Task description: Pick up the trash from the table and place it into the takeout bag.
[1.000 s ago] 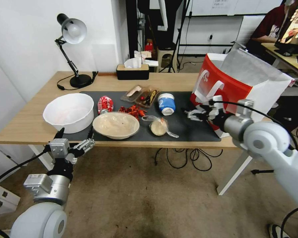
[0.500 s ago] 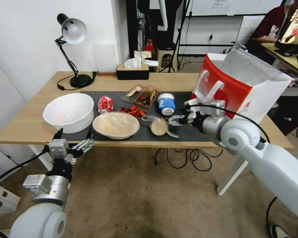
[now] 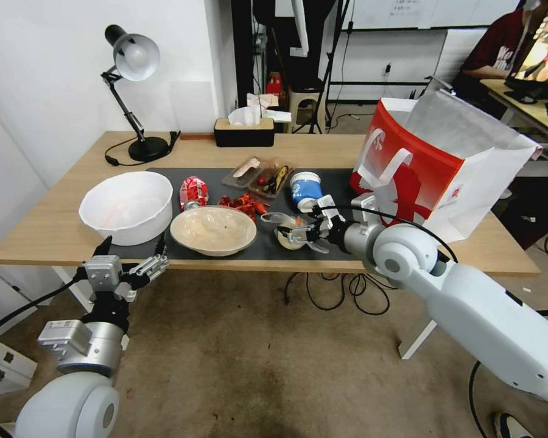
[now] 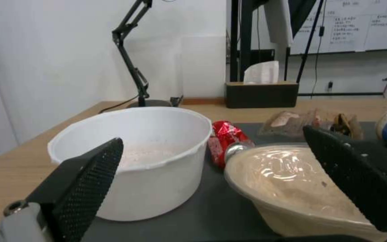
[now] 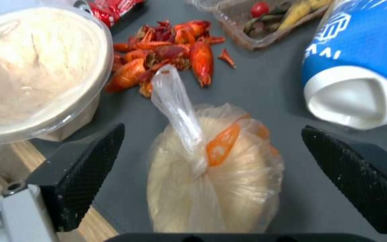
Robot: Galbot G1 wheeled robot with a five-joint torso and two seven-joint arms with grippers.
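On the dark mat of the table (image 3: pixel 55 234) lies a clear bag with a bun (image 3: pixel 291 234) (image 5: pixel 211 174). My right gripper (image 3: pixel 295 233) (image 5: pixel 220 178) is open, with a finger on either side of the bun bag. Close by are a blue-white tub (image 3: pixel 305 190) (image 5: pixel 359 67), red crayfish shells (image 3: pixel 243 204) (image 5: pixel 166 57), a shallow beige bowl (image 3: pixel 213 230) (image 4: pixel 292 188) and a crushed red can (image 3: pixel 193 191) (image 4: pixel 227 141). The red-and-white takeout bag (image 3: pixel 432 164) stands open at the table's right end. My left gripper (image 3: pixel 129 248) (image 4: pixel 222 181) hangs open just off the table's front edge, facing the bowls.
A large white bowl (image 3: pixel 128 205) (image 4: pixel 135 151) sits at the mat's left end. A clear tray of food scraps (image 3: pixel 259 173) lies behind the shells. A black desk lamp (image 3: pixel 134 91) and a tissue box (image 3: pixel 243 131) stand along the back edge. Cables lie under the table.
My right arm has swung left from beside the takeout bag to the bun bag, gripper staying open. The left gripper has shifted slightly.
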